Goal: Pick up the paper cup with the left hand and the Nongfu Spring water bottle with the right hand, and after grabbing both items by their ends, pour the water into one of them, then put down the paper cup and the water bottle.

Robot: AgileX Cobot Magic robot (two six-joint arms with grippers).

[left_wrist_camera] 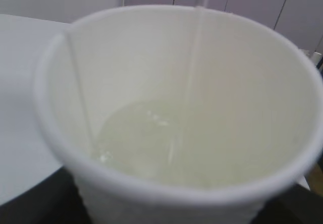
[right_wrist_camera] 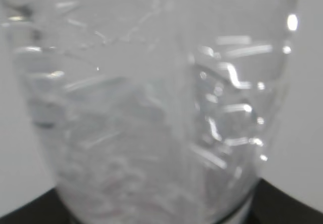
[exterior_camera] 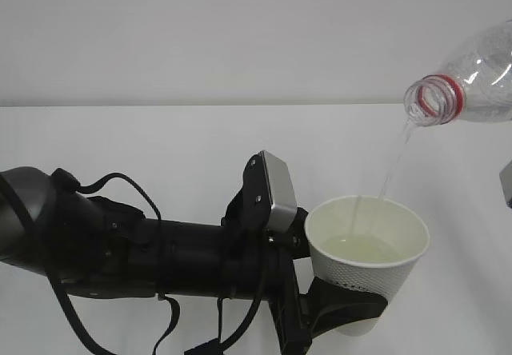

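My left gripper [exterior_camera: 346, 307] is shut on the lower part of the white paper cup [exterior_camera: 370, 279], holding it upright above the table. The Nongfu Spring water bottle [exterior_camera: 472, 79] is tilted at the top right, its open mouth with the red neck ring pointing down-left. A thin stream of water [exterior_camera: 394, 159] falls from it into the cup, which is about half full. In the right wrist view the clear ribbed bottle [right_wrist_camera: 151, 108] fills the frame, with my right gripper [right_wrist_camera: 161, 219] shut on it; only the black corners of the gripper show.
The black left arm [exterior_camera: 144, 251] with loose cables and a silver-grey block [exterior_camera: 278, 191] stretches across the lower left. The white table [exterior_camera: 160, 139] runs back to a pale wall. A grey part [exterior_camera: 506, 183] pokes in at the right edge.
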